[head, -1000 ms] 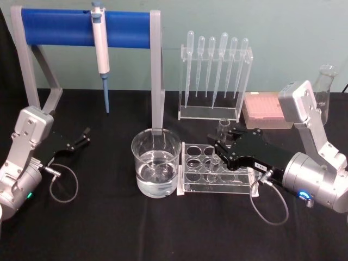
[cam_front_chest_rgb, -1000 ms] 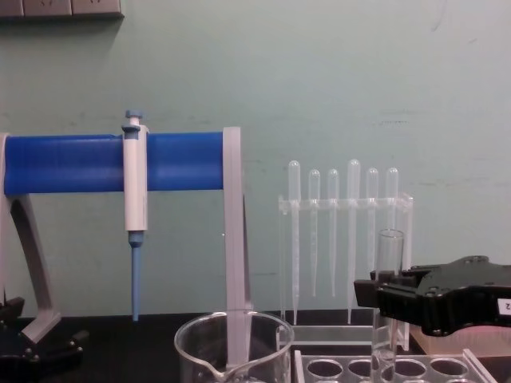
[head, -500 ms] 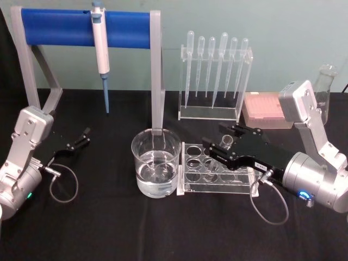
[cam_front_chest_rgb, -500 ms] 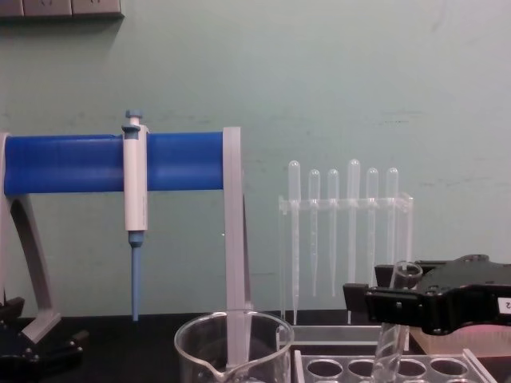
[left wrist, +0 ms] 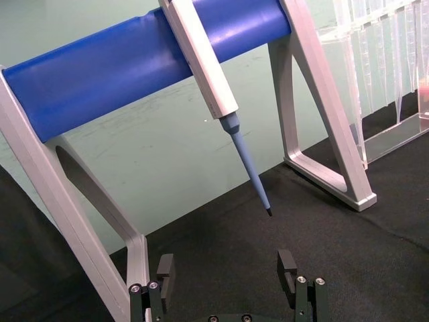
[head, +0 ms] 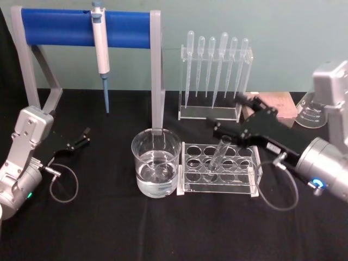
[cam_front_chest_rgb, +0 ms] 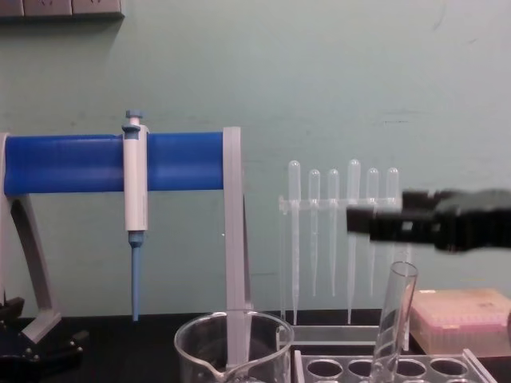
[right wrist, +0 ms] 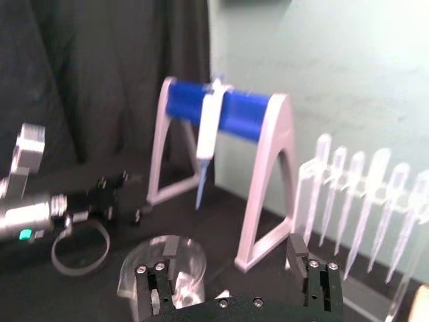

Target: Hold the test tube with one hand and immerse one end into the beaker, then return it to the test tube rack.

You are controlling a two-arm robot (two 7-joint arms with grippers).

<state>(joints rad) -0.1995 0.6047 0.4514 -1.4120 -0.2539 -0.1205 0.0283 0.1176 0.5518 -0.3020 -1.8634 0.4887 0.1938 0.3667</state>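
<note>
The test tube (head: 219, 155) leans tilted in a hole of the clear plastic rack (head: 217, 186), its rim toward the back right, with nothing gripping it. It also rises out of the rack (cam_front_chest_rgb: 423, 369) as a slanted tube (cam_front_chest_rgb: 394, 319) in the chest view. My right gripper (head: 235, 115) hangs open above and behind the tube, apart from it; the right wrist view shows its fingers (right wrist: 312, 275) spread wide around nothing. The beaker (head: 156, 163), part full of clear liquid, stands just left of the rack. My left gripper (head: 84, 136) rests open at the far left.
A blue-barred stand (head: 81, 27) holding a white-and-blue micropipette (head: 100, 49) rises at the back left. A rack of plastic pipettes (head: 215, 70) stands behind the tube rack, with a pink tip box (cam_front_chest_rgb: 459, 319) and a glass flask (head: 312, 111) at the right.
My right gripper has opened and let go of the test tube, then risen. The tube has tipped over to lean in the rack. The left arm has not moved.
</note>
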